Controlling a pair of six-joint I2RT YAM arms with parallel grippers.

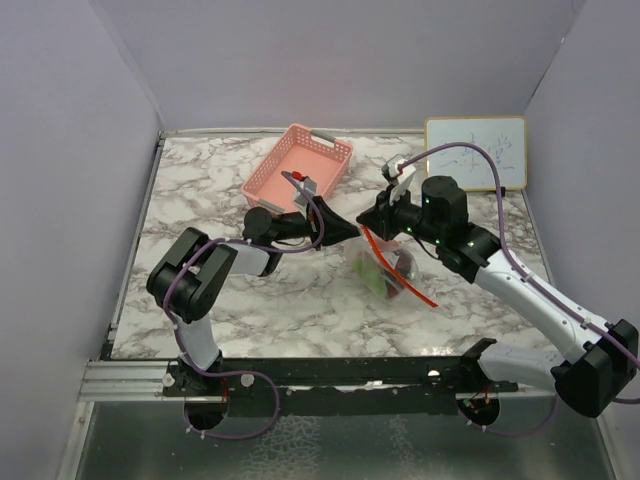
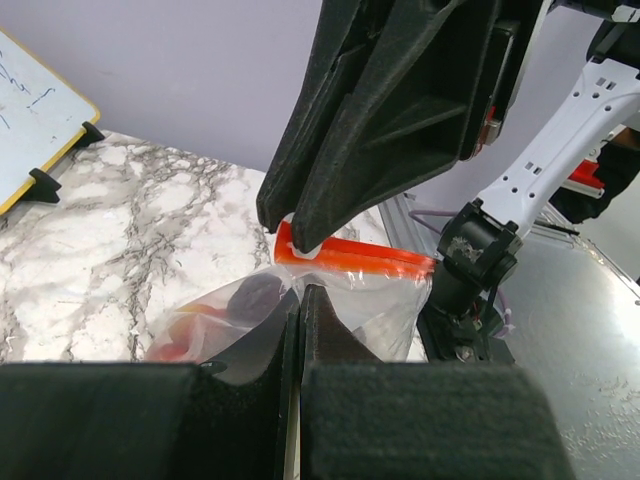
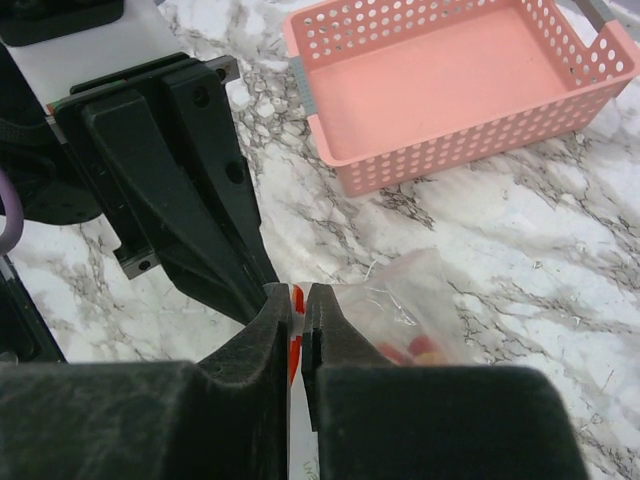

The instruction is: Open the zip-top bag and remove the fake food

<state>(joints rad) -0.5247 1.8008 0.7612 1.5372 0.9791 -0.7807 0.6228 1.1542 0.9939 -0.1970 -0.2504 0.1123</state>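
Two grippers meet over the bench (image 1: 200,300): the left gripper (image 1: 348,228) and right gripper (image 1: 370,226) each pinch the mouth of the zip-top bag (image 1: 390,265) at its red zip strip (image 2: 360,262). The bag hangs beneath them, seemingly not yet pulled open; the fake food (image 1: 373,276) sits inside, unremoved.

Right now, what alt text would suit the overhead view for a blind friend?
Over a marble table, the left end effector and right end effector meet, both pinched shut on a clear zip-top bag holding fake food. A pink basket sits behind them, a whiteboard at far right.
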